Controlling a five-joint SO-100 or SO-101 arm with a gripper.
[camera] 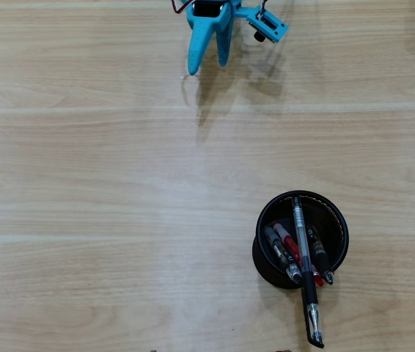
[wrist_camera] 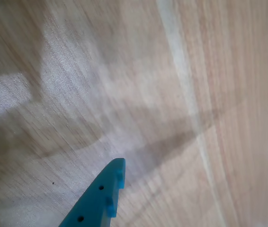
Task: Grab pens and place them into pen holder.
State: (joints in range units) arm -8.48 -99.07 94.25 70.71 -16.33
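Blue gripper point(camera: 207, 67) sat at the table's point(camera: 83, 183) top edge in the overhead view, fingers slightly parted, nothing btwn them. Wrist view showed one blue fingertip point(wrist_camera: 112, 172) over bare wood. Black pen holder point(camera: 336, 213), well apart at lower right, held four pens point(camera: 307, 275) leaning out.

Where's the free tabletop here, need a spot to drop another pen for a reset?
In the overhead view nearly all of the table is bare: the whole left half, and the wide middle band between the gripper at the top edge and the pen holder at lower right. The only crowding is around the holder, where pens lean out toward the bottom edge.
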